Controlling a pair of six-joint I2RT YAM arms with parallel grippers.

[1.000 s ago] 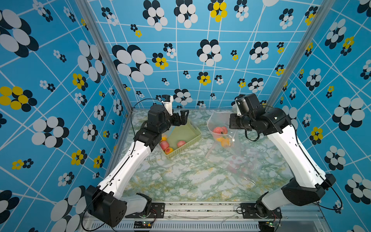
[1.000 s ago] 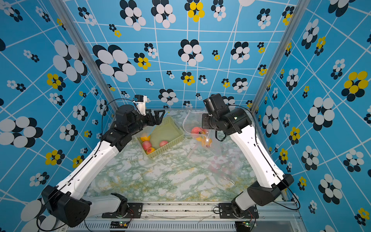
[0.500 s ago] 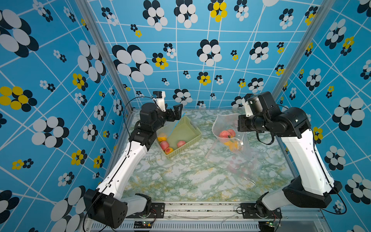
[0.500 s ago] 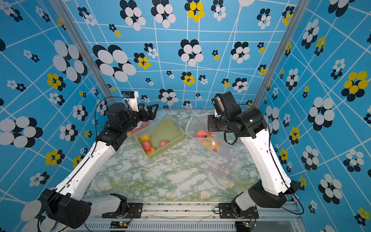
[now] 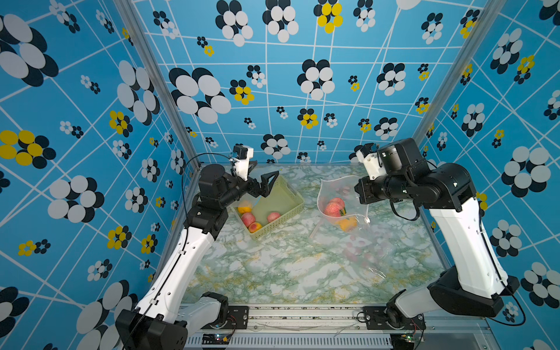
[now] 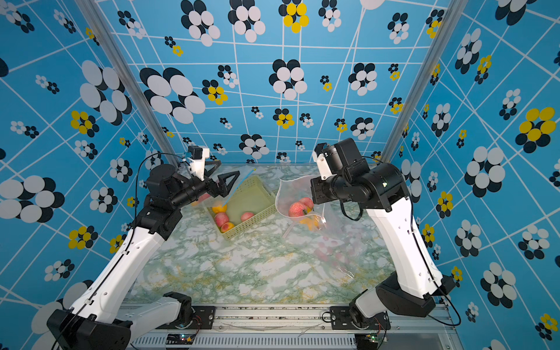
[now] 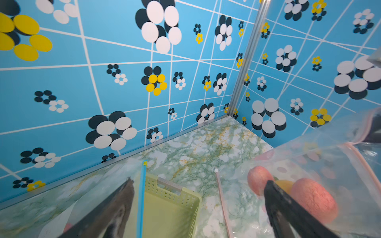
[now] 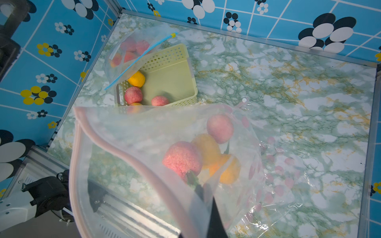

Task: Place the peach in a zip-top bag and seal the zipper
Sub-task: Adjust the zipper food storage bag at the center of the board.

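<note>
A clear zip-top bag (image 5: 342,191) with a pink zipper strip (image 8: 115,144) hangs open-mouthed at the right, above the marble table. Inside it lie a pink peach (image 8: 182,158), a second peach (image 8: 219,128) and orange fruit (image 8: 228,171). My right gripper (image 8: 204,191) is shut on the bag's rim and holds that edge up; in both top views its wrist hides the jaws. My left gripper (image 5: 266,169) is open and empty, raised over the far left corner of the green basket (image 5: 300,201). Its fingers (image 7: 278,202) frame the basket (image 7: 171,197).
The basket holds three peaches (image 5: 248,218) (image 5: 273,216) and an orange (image 5: 245,207). A second clear bag with a blue zipper (image 8: 127,51), with peaches in it, leans over the basket's far left side. Patterned walls close in the table on three sides.
My left gripper has risen a little, still open. My right arm has risen a little, carrying the bag's rim with it.
</note>
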